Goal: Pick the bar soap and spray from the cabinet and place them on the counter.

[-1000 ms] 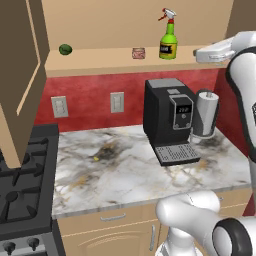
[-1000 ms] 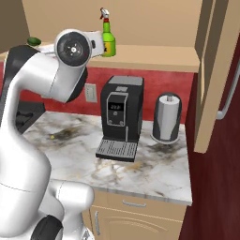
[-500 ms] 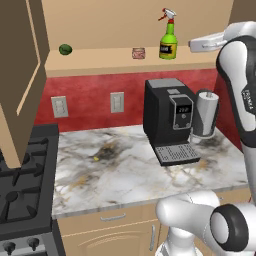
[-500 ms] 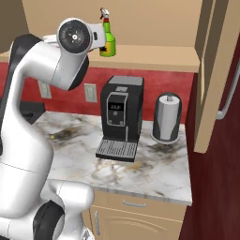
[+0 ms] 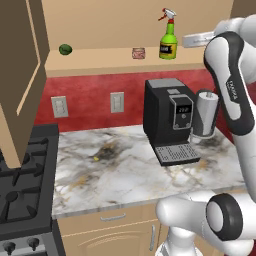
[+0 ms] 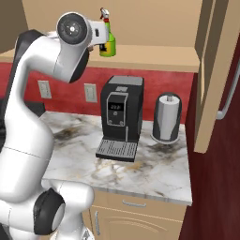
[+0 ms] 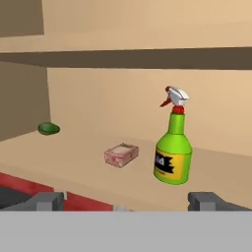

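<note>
Hand view has the gripper (image 7: 125, 201) spread wide, holding nothing, facing the cabinet (image 7: 123, 59) shelf: spray (image 7: 173, 147) upright near its front edge, bar soap (image 7: 121, 155) beside it. Left base view adds the counter (image 5: 125, 165) below.

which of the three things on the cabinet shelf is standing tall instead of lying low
The spray, the green bottle with the yellow label and red trigger. The bar soap lies flat beside it, and the dark green ball sits low, farther along the shelf.
</note>
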Motion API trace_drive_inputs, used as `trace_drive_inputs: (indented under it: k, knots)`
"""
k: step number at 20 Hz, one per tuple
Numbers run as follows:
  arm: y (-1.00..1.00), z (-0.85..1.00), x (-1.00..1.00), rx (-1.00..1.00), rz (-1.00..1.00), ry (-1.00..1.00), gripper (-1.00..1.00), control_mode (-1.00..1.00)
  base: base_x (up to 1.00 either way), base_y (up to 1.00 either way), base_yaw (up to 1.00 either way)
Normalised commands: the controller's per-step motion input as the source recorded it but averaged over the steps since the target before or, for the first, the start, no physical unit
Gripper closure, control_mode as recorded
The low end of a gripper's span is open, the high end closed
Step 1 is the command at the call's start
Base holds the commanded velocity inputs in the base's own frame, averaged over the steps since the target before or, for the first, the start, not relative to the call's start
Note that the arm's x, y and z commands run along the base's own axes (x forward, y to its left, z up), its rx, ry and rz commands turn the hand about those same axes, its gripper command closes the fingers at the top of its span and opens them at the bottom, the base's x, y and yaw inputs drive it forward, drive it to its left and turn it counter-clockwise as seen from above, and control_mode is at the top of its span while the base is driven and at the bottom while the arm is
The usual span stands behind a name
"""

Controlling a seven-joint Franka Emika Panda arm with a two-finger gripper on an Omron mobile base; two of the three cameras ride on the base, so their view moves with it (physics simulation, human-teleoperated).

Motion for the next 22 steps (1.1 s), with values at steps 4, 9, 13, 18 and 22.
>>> trace_drive_inputs:
  k: [4, 9, 13, 18, 22]
  knots:
    - [0.00, 0.02, 0.32, 0.00, -0.14, 0.02, -1.00, -1.00, 0.00, 0.00, 0.00]
    - [0.00, 0.01, 0.08, 0.00, -0.08, 0.00, -1.00, -1.00, 0.00, 0.00, 0.00]
    - [-0.01, 0.01, 0.03, 0.01, -0.04, 0.00, -1.00, -1.00, 0.00, 0.00, 0.00]
    - [-0.02, 0.02, 0.06, 0.02, -0.05, 0.01, -1.00, -1.00, 0.00, 0.00, 0.00]
    - [-0.01, 0.03, 0.11, 0.02, -0.02, 0.11, -1.00, -1.00, 0.00, 0.00, 0.00]
